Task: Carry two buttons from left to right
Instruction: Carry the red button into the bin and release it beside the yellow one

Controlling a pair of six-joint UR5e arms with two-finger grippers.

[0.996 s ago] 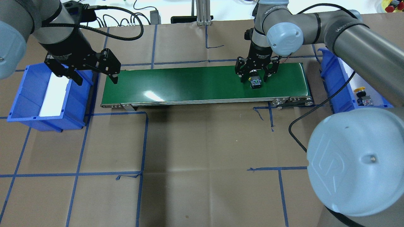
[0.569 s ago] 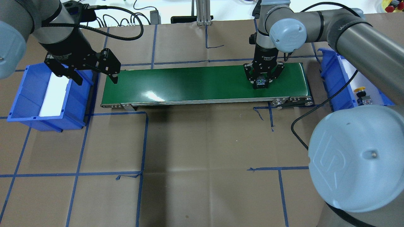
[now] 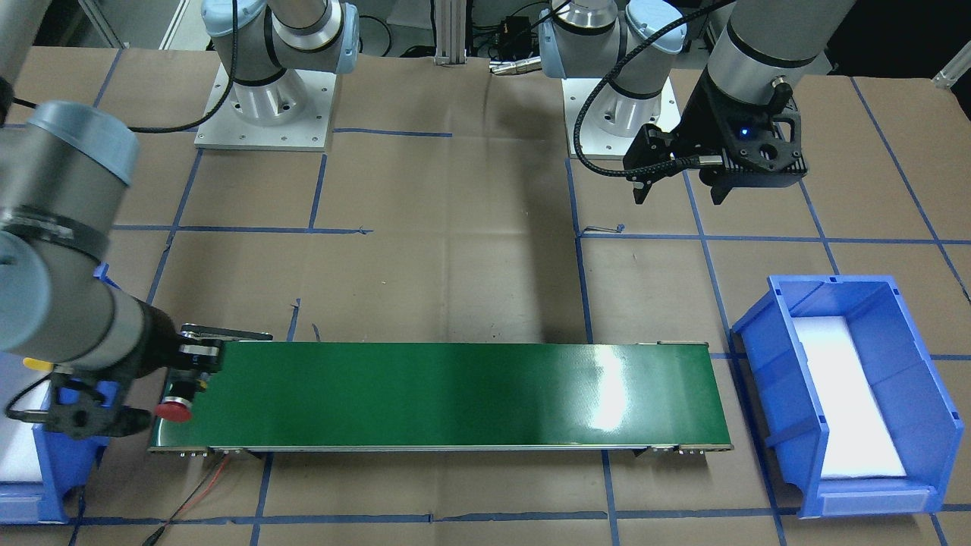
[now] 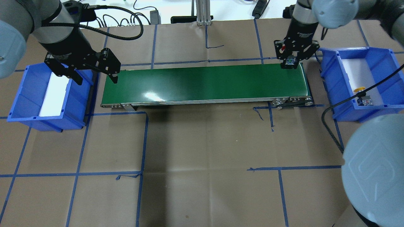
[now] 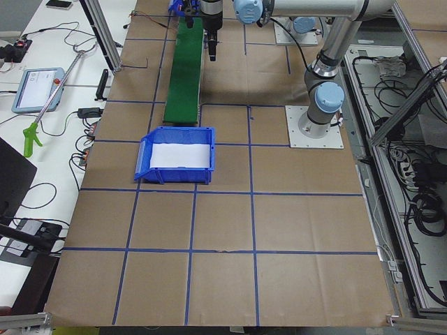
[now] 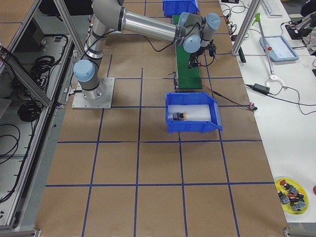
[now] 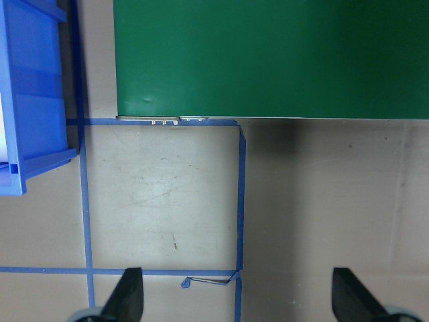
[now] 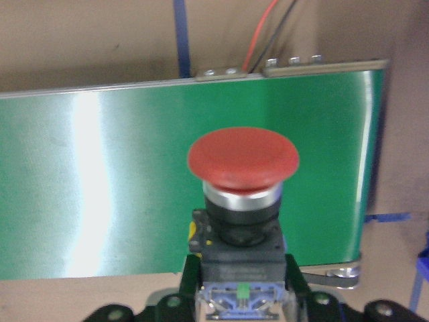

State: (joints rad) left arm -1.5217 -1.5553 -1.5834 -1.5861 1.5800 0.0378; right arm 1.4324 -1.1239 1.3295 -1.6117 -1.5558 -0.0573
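Two fingers of the right gripper clamp the grey contact block of the red button in the right wrist view. Its cap points out over the green belt near the belt's end, and red and black wires run off from the belt's far edge.

The left wrist view has the left gripper with its fingers spread wide and only brown paper between them. A corner of the belt's end lies ahead, with a blue bin just off that end.

From overhead, the right gripper hangs with the red button over the far corner of the belt's right end. The yellow button lies in another blue bin just beyond that same end. The left gripper hovers at the belt's left end, gaping and empty.

Facing the robot, the red cap shows at the near corner of the belt's end, beside the bin there. The right gripper stands between it and that bin.

From the right side, the yellow button rests on the bin's white liner, off the belt's near end.
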